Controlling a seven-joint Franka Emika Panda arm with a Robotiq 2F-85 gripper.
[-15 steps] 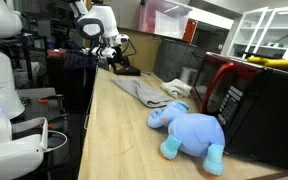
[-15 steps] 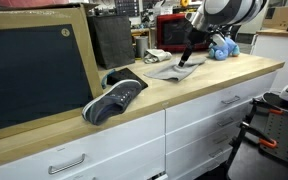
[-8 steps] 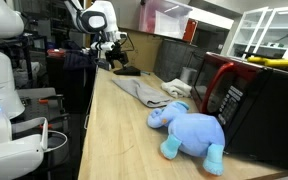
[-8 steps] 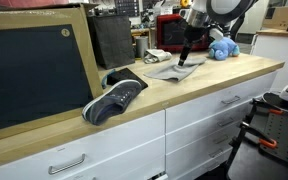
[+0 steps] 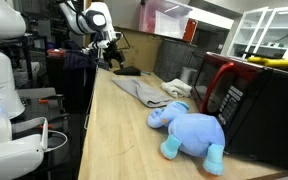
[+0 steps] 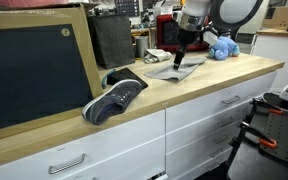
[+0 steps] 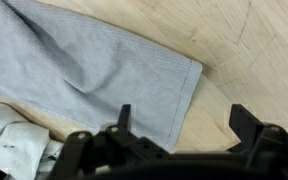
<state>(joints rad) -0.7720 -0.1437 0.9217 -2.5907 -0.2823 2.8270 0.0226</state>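
Gripper (image 7: pixel 182 125): jaws spread wide, nothing held between them. Two dark, blocky fingers (image 7: pixel 124 118) visible at the lower edge of the wrist view. Suspended over the grey cloth (image 7: pixel 94 70), with no contact apparent.

Grey cloth: matte, finely woven, soft-looking. Spread out on the countertop (image 7: pixel 246 55) with shallow diagonal folds and one straight stitched hem ending in a squared corner. Located in both exterior views (image 5: pixel 139 90) (image 6: pixel 174 70) on the worktop between the shoe (image 6: pixel 114 98) and the plush elephant (image 6: pixel 222 48), directly below the gripper (image 6: pixel 181 58).

Countertop: pale wood, smooth, with fine grain and visible plank seams.

White rag (image 7: pixel 12 142): crumpled, lumpy, coarser in texture. Near the grey cloth at the lower left of the wrist view.

Plush elephant (image 5: pixel 189 130): light blue, fuzzy, rounded. Lying on the countertop near one end of the cloth, just beside the microwave (image 5: pixel 234 95) — boxy, with a glossy dark door and red trim.

Shoe: dark upper, pale sole, resting at the front edge of the counter, well apart from the gripper.

Cardboard box: brown, with a flat black panel on one side, standing at the back of the counter. Below — white drawer fronts (image 6: pixel 214 120) with slim bar handles.
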